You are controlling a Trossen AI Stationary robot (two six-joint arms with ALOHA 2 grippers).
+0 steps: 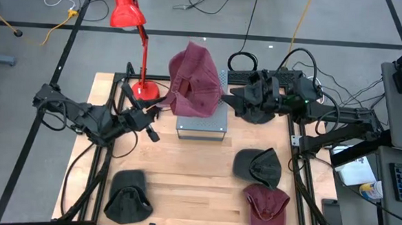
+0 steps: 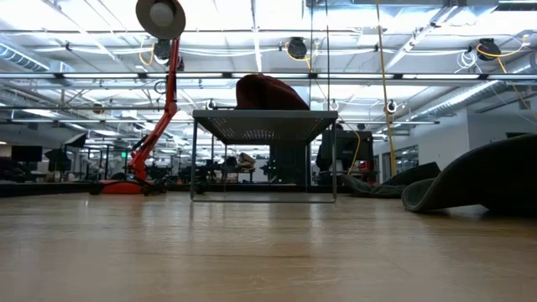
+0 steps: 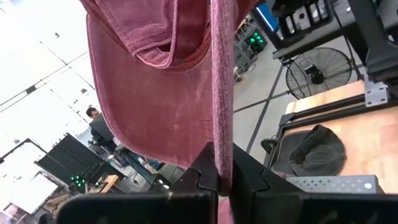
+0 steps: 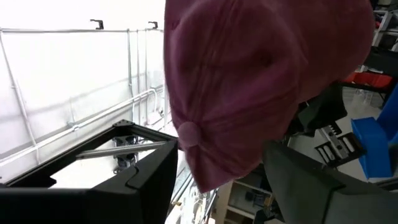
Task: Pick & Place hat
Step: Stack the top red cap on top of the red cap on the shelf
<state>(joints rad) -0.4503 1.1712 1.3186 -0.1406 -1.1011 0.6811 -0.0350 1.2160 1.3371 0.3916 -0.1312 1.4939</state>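
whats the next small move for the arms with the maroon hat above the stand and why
Probably the left gripper should let go and back away once the right one grips the hat. Its fingers are shut on the edge of the maroon hat, which is in the air above the metal stand. The right gripper is open around the hat's far side, not clamped.

Maroon hat, red lamp
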